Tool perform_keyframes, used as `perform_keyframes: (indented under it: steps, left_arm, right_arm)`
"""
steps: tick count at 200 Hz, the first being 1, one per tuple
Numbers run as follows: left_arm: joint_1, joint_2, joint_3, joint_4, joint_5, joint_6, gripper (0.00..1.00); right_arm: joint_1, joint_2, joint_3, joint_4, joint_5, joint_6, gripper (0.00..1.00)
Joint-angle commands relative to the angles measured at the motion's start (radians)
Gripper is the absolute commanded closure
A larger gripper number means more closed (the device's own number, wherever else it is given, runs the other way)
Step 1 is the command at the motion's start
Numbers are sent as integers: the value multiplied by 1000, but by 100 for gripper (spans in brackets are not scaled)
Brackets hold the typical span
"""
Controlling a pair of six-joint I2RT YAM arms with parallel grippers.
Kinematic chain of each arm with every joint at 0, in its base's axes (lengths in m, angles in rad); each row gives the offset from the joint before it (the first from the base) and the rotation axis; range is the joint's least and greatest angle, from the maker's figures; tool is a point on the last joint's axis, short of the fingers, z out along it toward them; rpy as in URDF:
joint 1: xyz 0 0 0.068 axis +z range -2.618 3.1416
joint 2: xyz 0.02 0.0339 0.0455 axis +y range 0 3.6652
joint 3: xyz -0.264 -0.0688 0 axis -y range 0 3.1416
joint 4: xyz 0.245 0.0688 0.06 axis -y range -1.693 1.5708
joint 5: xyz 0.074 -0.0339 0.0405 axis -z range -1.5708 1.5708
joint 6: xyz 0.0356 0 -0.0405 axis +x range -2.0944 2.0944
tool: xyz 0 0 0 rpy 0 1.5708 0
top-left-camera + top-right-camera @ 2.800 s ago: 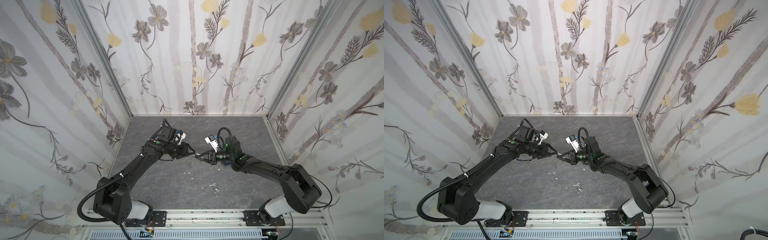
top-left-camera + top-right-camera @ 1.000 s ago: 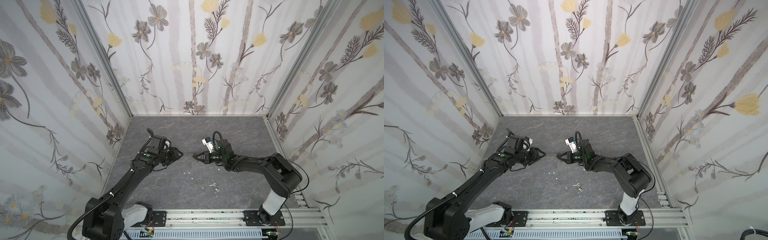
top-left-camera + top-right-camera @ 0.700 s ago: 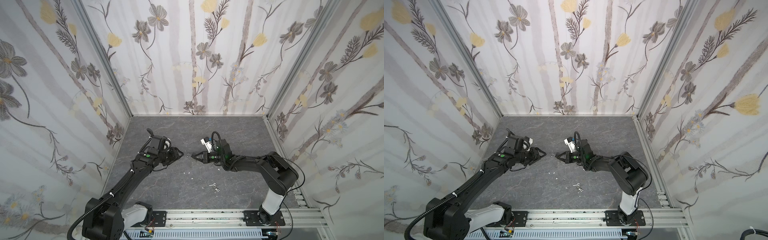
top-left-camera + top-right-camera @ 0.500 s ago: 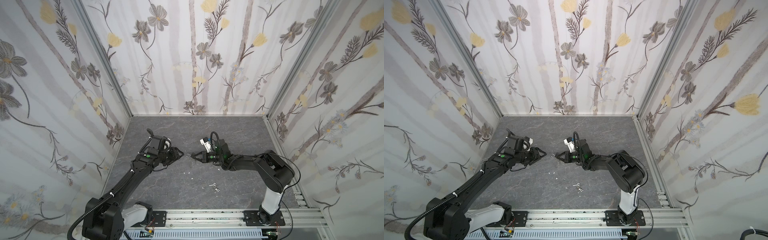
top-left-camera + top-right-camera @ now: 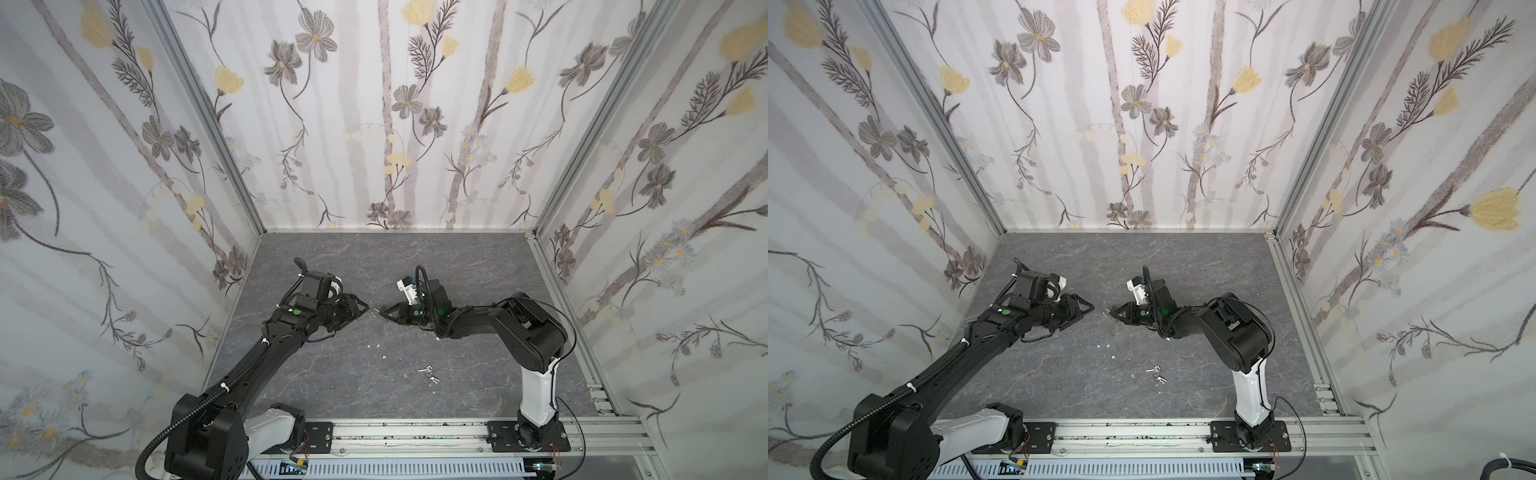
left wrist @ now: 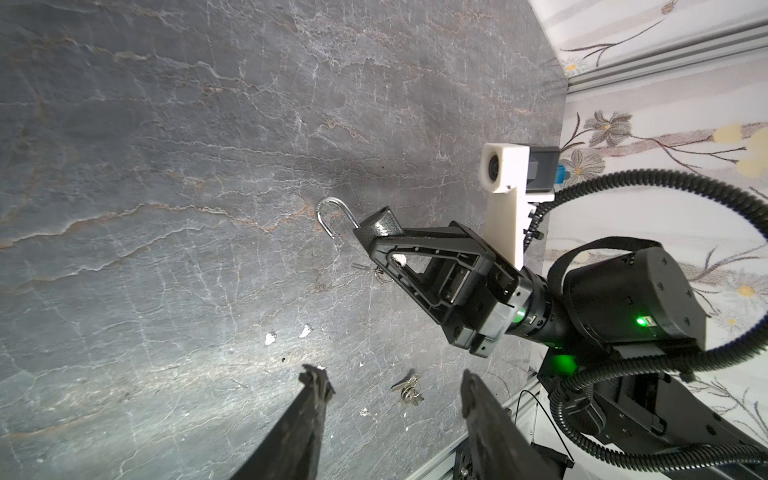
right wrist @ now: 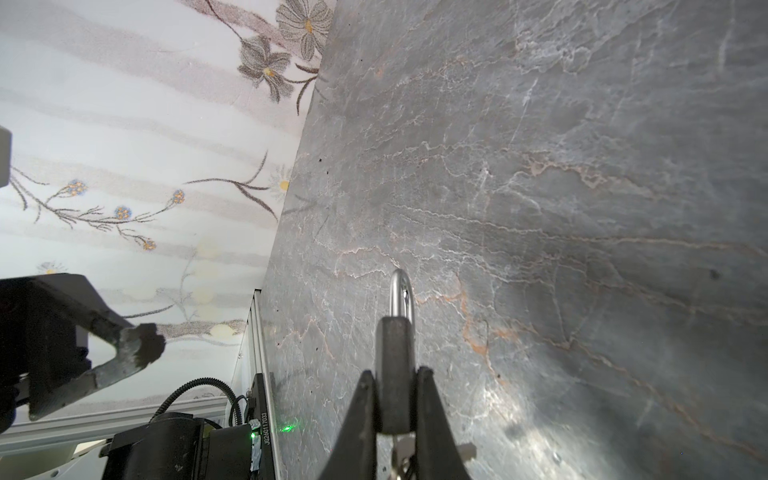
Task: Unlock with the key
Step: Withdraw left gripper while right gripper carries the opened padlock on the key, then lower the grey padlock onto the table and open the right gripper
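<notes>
A dark padlock (image 7: pixel 395 345) (image 6: pixel 379 226) hangs just above the table, with my right gripper (image 7: pixel 395 372) (image 5: pixel 384 311) (image 5: pixel 1115 311) shut on its body. Its silver shackle (image 6: pixel 332 216) (image 7: pixel 401 291) stands swung open like a hook. A key (image 6: pixel 399 261) (image 7: pixel 401 453) sticks out of the body's underside, between the right fingers. My left gripper (image 6: pixel 392 376) (image 5: pixel 365 309) (image 5: pixel 1090 307) is open and holds nothing. It faces the padlock (image 5: pixel 376 311) from the left, a short gap away.
A small bunch of spare keys (image 5: pixel 429 374) (image 5: pixel 1156 374) (image 6: pixel 409 388) lies on the grey slate table (image 5: pixel 332 374) toward the front. Several white flecks (image 5: pixel 374 345) lie near the middle. Flowered walls close in three sides, and a metal rail (image 5: pixel 415 432) runs along the front.
The left gripper, up against the padlock at first, has drawn back left and now holds still. The right arm's elbow has swung in leftward while its gripper keeps the padlock in place.
</notes>
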Motion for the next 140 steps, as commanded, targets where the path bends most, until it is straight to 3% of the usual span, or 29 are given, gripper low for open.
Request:
perform_keyframes:
  steps: [1,51,140]
  left_arm:
    - [1,5,-4,36,7,-10,46]
    - [1,17,-10,52,13,-21,46]
    - [1,23,-31,75,19,-36,46]
  right_arm:
    - [2,24,24,35,0,29,100]
    - [7,68,60,-1,6,40,98]
    - [8,99,100,-102,48,21,80]
